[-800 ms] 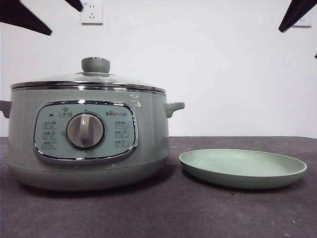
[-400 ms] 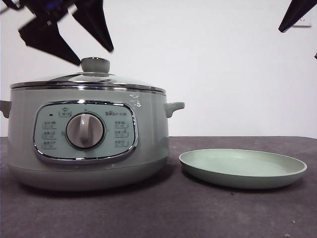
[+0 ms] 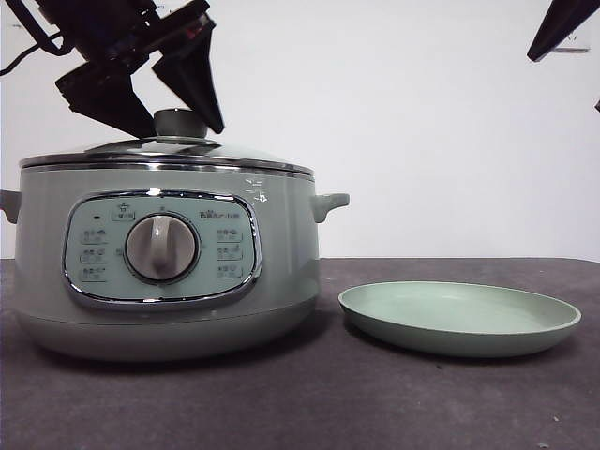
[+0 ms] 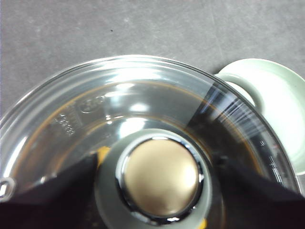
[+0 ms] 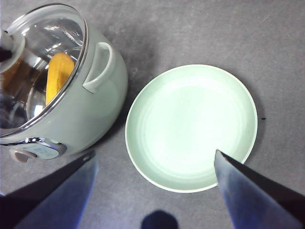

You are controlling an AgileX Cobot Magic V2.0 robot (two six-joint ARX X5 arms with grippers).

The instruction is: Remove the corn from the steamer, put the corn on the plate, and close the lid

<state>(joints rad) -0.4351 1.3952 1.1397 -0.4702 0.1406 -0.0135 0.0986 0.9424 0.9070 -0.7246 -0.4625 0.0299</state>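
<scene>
Both left end effector jaws straddle the lid knob, unclosed.

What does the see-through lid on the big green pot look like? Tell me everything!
The lid is a domed, clear glass cover with a shiny chrome rim, sitting closed on the steamer. On top is a round sage-green knob with a chrome-ringed cap. The left claw hangs open with one jaw on each side of the knob. Through the glass you can see the orange-yellow corn inside.

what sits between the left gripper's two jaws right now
The lid's round knob sits between the open jaws of the left gripper, plain in the front view; the left wrist view shows it too.
</scene>
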